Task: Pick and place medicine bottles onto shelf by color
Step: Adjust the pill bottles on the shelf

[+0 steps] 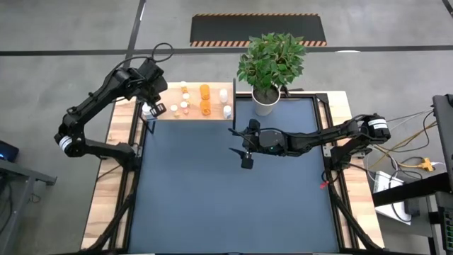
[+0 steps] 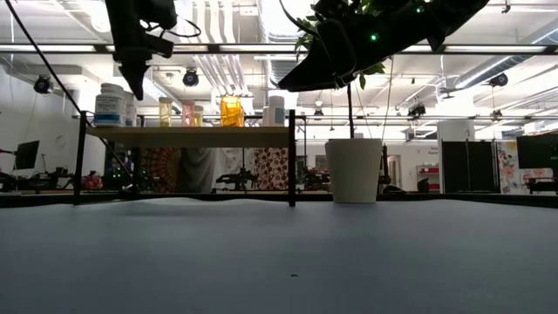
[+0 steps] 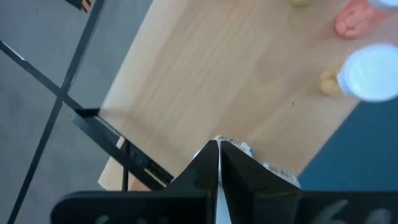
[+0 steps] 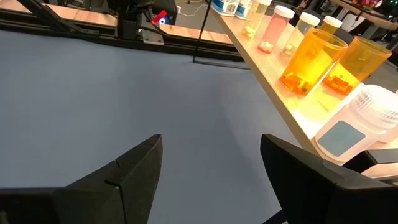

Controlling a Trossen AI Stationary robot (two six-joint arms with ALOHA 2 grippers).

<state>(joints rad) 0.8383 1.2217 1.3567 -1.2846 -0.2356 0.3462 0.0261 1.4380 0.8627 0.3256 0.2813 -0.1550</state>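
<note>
My left gripper [image 3: 219, 149] was pressed shut, fingers [image 3: 202, 163] together with nothing between them, hanging above the left end of the shelf [image 1: 170, 91]. Just below its tips a white bottle [image 3: 235, 144] with a printed label stood at the shelf's near corner; I could not tell whether the tips touched it. From above, that gripper [image 1: 153, 108] sat over the shelf's front left corner.

My right gripper [image 4: 211, 162] was partly open and held nothing, only bare blue table [image 4: 124, 93] showing between its fingers [image 4: 134, 168]. From above it [image 1: 245, 157] hung over the middle of the table [image 1: 212, 205], below the shelf's right end and well apart from the bottles.

All the bottles I could see stood on the shelf. Two large orange bottles [image 1: 205, 99] were near its middle, one behind the other, with a white bottle [image 1: 227, 111] and another white one [image 1: 224, 94] toward the right end. Several small pale-capped bottles [image 1: 185, 99] stood left of the orange pair. In the right wrist view the two orange ones [image 4: 311, 59] were side by side, a white ribbed-cap bottle [image 4: 360, 118] nearest and a pinkish one [image 4: 273, 28] farther along.

A potted plant [image 1: 269, 67] in a white pot [image 2: 354, 170] stood on the table just beside the shelf's right end.
</note>
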